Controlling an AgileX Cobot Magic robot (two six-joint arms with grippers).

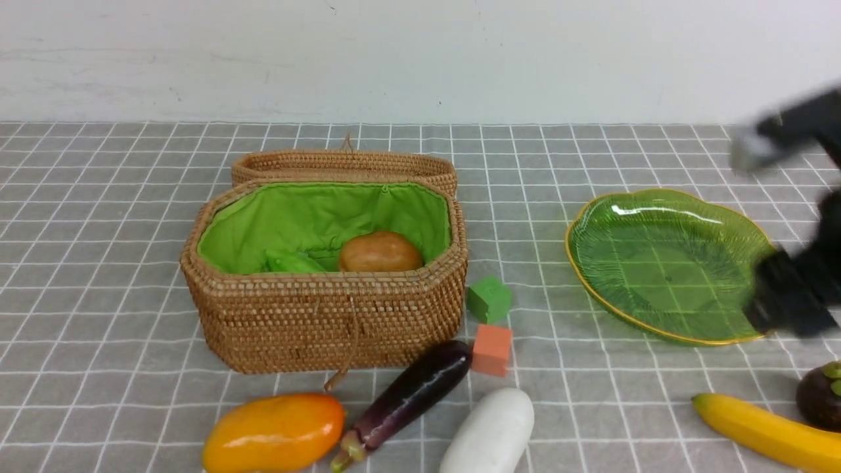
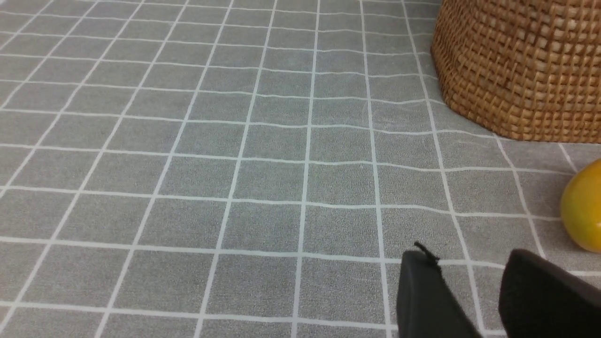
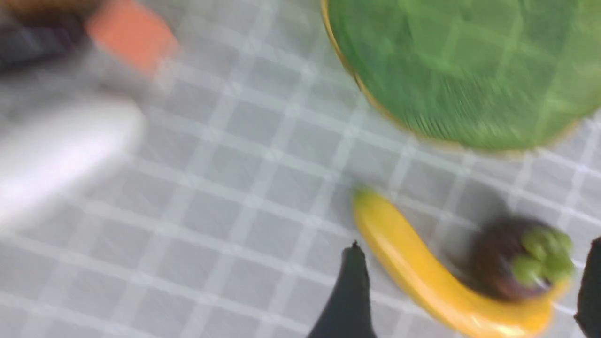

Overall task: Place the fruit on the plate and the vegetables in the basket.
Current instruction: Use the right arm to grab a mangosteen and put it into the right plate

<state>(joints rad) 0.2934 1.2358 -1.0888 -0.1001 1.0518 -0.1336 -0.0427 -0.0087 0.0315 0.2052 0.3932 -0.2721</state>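
Nearest, by the tabletop's near right corner: banana, mangosteen just beside. Probably light, stiff, glossy, so slippery; best taken across the thick middle, not the tapered ends. Right hand spread wide above both, empty. Left hand narrowly parted, empty, near mango.

Blurred, the robot's black right arm hangs at the right edge of the grey checked table, right gripper spread wide. The left gripper hovers low, fingers partly apart, empty.
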